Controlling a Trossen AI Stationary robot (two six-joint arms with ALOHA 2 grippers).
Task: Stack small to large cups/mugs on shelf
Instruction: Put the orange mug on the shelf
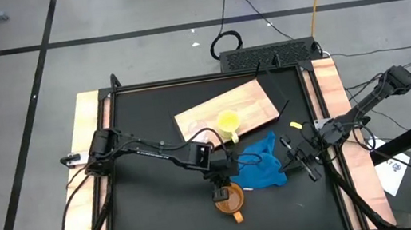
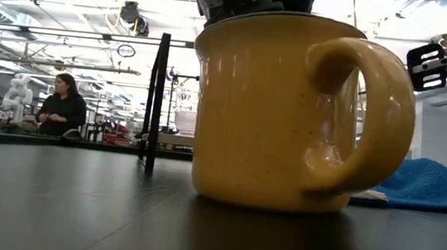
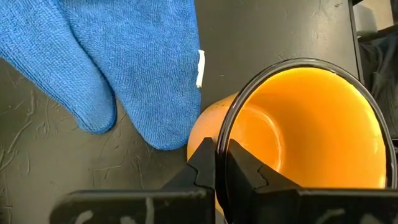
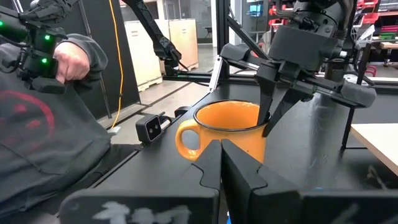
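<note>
The orange mug point(image 1: 230, 199) stands upright on its base on the black table near the front edge, its handle point(image 2: 374, 116) toward the near side. My left gripper point(image 3: 221, 146) is shut on its rim. The yellow mug point(image 1: 228, 121) stands on the shelf point(image 1: 198, 116), a light wooden board lying at the table's middle far part. My right gripper point(image 1: 295, 151) waits shut and level at the table's right side, holding nothing. My left gripper pinches the orange mug's rim point(image 3: 221, 127) on the side away from the handle, one finger point(image 3: 245, 171) inside the mug and one point(image 3: 200, 165) outside. The fingers slant down from the far left. The mug stands upright with its base point(image 2: 269, 203) on the table.
A crumpled blue cloth point(image 1: 265, 163) lies just right of the orange mug, between it and my right gripper. A person in a grey sleeve point(image 4: 56, 124) shows beyond the table's near edge in the right wrist view. Bare black table lies to the left of the mug.
</note>
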